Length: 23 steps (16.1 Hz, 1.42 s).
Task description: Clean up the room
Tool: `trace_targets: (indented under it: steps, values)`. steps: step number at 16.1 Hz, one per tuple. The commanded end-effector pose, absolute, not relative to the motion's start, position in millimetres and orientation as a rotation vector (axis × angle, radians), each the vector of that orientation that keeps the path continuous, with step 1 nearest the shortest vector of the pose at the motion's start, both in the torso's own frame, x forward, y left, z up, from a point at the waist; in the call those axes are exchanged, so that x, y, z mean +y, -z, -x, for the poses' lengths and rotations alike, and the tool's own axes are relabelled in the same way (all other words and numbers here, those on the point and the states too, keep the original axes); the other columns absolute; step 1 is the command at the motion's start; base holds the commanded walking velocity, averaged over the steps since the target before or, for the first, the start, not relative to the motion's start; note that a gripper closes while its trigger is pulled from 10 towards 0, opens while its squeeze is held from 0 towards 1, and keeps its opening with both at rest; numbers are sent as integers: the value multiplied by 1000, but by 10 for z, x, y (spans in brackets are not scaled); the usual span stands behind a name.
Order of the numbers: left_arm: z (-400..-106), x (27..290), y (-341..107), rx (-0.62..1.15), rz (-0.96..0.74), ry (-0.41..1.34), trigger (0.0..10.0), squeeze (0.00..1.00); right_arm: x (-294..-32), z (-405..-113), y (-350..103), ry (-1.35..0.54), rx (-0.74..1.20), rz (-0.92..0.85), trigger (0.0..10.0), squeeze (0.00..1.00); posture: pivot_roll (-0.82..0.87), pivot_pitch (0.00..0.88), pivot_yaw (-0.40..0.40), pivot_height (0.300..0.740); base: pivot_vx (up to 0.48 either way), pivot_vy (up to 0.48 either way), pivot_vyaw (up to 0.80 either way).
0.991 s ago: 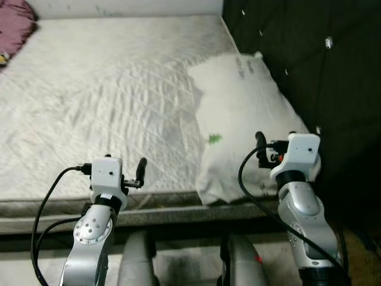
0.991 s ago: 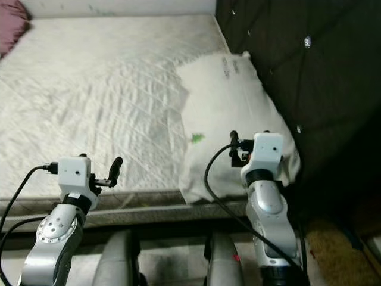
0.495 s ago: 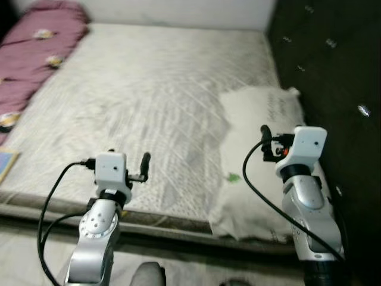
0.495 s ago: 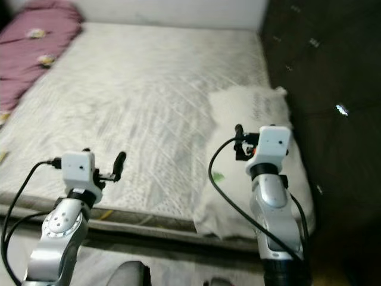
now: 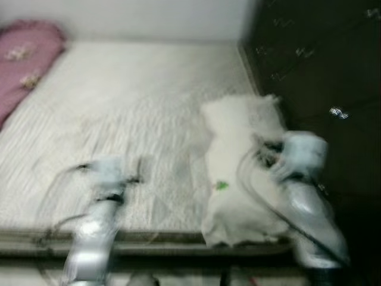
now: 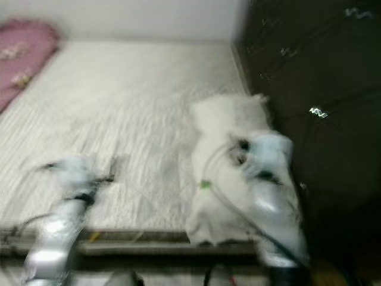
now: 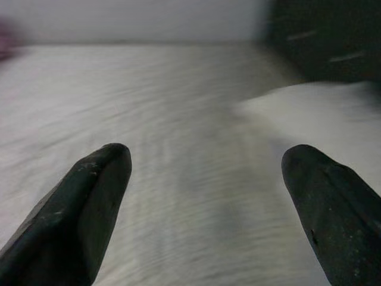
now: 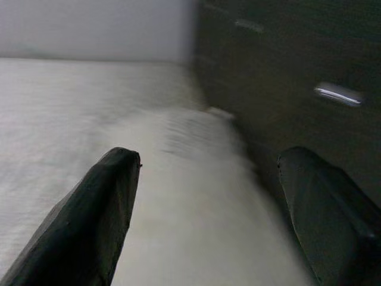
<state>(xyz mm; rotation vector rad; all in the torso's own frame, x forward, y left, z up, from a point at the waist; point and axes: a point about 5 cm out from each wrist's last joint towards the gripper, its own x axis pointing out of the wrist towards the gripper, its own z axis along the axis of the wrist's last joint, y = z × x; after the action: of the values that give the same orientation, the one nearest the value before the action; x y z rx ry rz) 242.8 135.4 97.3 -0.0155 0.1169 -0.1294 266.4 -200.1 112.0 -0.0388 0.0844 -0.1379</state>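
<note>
Blur smears both head views, so fine detail is lost. My left gripper [image 7: 205,196] is spread wide, its two black fingers [image 7: 77,208] far apart with nothing between them; it hangs above the mattress [image 5: 131,113] near the front edge, touching nothing. My right gripper [image 8: 208,202] is spread just as wide and empty, held over the white pillow [image 5: 241,161], without contact as far as I can tell. The pillow lies along the mattress's right edge, against the dark tufted headboard [image 5: 321,65], reaching down to the front right corner; a small green mark [image 5: 221,186] shows on its left side. A pink blanket [image 5: 24,59] sits at the mattress's far left corner. A pale wall [image 5: 131,18] runs behind the far edge.
</note>
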Motion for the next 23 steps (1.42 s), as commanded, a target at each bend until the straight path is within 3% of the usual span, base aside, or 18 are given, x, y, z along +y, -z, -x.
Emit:
trace_targets:
  steps: [1,15,20,23]
  values:
    - [-2415,1523,-990,115,-13,86,10000,0,-1785,-2740,-1245,72,30,6,10000,0,7,0,-1,740,0,480,-450]
    - [-2430,1528,-993,115,-2,81,10000,0,-1746,-2751,-1220,27,34,29,10000,0,7,0,0,740,0,480,0]
    - [-2431,1528,-997,115,-4,80,10000,0,-1730,-2749,-1221,18,29,36,10000,0,7,0,1,740,0,480,729]
    - [-2432,1529,-995,117,-3,78,10000,0,-1738,-2754,-1204,33,39,29,10000,0,9,0,0,740,0,480,0]
